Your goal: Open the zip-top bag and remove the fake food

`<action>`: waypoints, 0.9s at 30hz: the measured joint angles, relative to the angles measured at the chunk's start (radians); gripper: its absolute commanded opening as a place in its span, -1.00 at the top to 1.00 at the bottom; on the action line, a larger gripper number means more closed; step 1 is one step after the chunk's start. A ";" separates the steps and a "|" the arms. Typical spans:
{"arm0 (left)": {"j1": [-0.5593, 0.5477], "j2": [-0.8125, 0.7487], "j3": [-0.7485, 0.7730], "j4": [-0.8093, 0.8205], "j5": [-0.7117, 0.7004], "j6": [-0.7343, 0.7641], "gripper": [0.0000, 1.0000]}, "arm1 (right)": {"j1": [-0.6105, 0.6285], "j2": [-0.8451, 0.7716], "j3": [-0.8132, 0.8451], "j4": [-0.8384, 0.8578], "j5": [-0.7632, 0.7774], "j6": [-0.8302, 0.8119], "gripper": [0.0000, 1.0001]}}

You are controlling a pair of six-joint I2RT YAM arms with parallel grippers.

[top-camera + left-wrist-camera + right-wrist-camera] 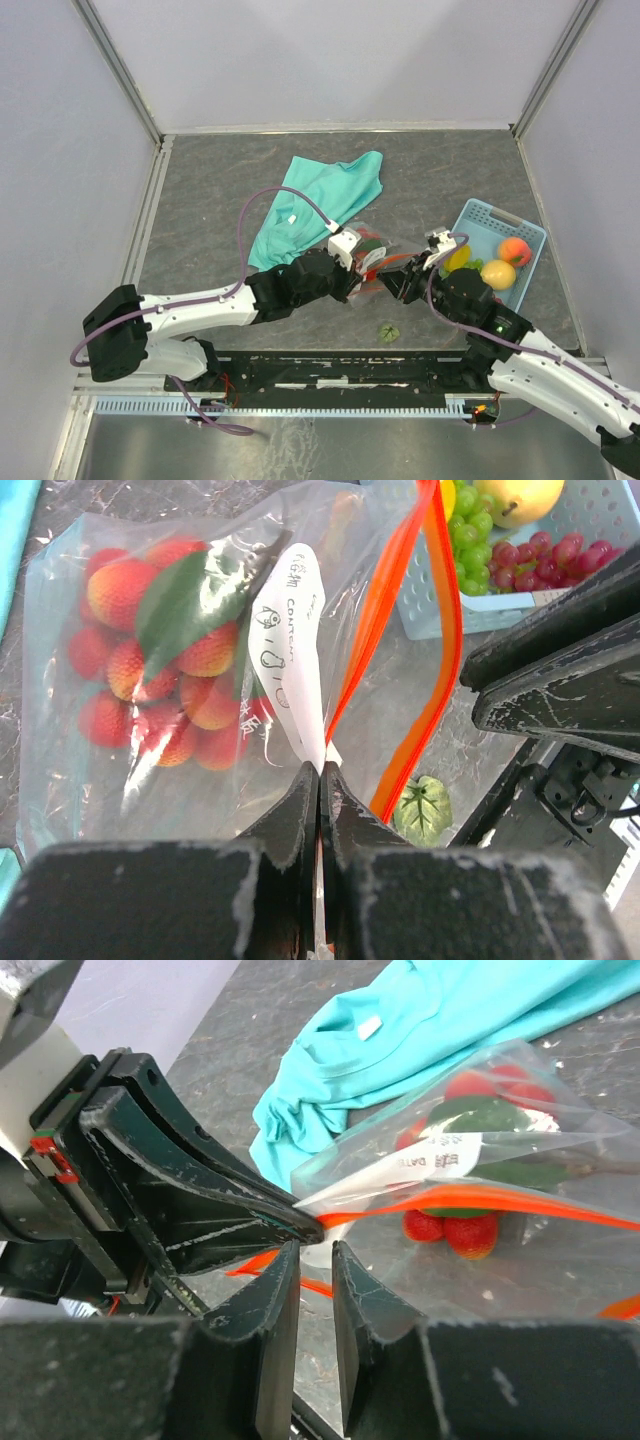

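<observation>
clear zip-top bag (220, 740) pinched tight by left gripper (320, 772). right gripper (313, 1260) jaws slightly apart beside its zip strip (480, 1200).

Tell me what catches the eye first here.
A clear bag with an orange zip strip sits mid-table, its edge pinched in the shut left gripper, red berries inside. Behind it lies a teal cloth; to the right, a blue basket of fruit.

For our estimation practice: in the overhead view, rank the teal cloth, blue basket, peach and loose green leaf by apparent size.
Largest to smallest:
1. teal cloth
2. blue basket
3. peach
4. green leaf
All sit near table level, so nearness matters little.
</observation>
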 measured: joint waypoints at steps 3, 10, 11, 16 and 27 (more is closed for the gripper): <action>0.005 0.000 -0.002 0.007 0.013 -0.029 0.94 | 0.000 0.097 0.001 -0.013 0.026 -0.002 0.66; 0.006 -0.002 -0.006 0.044 0.061 -0.082 0.94 | 0.002 0.321 0.001 -0.030 0.183 0.047 0.33; 0.006 -0.002 -0.008 0.058 0.077 -0.090 0.94 | 0.002 0.333 0.001 -0.029 0.231 0.066 0.03; 0.006 0.043 -0.004 0.161 0.196 -0.146 0.85 | 0.002 0.357 -0.047 0.070 0.418 0.197 -0.53; 0.137 -0.114 -0.026 0.069 0.286 -0.135 -0.59 | -0.008 0.456 -0.106 0.267 0.505 0.334 -0.93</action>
